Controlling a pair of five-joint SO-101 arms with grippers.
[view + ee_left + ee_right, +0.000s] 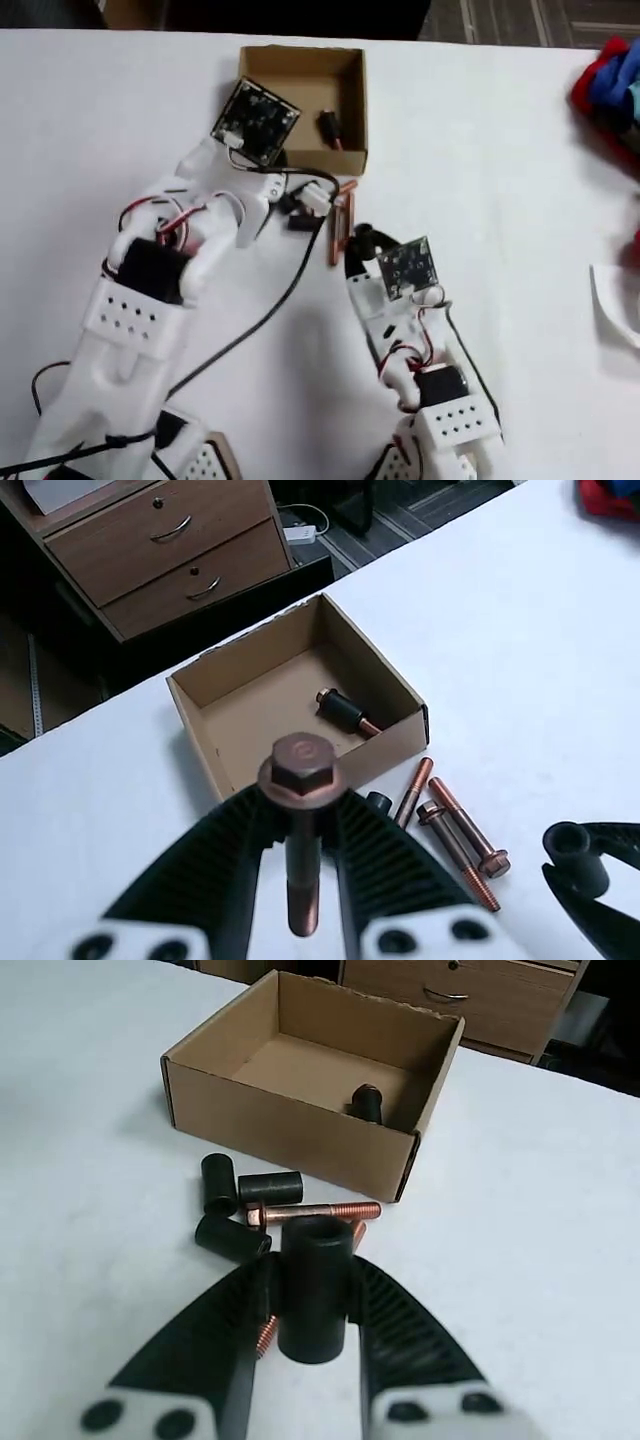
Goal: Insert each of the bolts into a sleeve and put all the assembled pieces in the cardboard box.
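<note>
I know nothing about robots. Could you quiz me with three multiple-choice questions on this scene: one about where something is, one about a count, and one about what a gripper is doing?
1. Where is the one finished piece, a bolt in its sleeve?
A. Beside the box
B. Inside the cardboard box
C. In a gripper

2. How many black sleeves lie loose outside the box?
A. One
B. Three
C. Six

3. What is the left gripper shut on?
A. A copper bolt
B. A black sleeve
C. Nothing

Answers:
1. B, since both wrist views show it lying on the box floor.
2. B, since the right wrist view shows three by the box's outer wall.
3. A, since the bolt stands head up in its grip.
</note>
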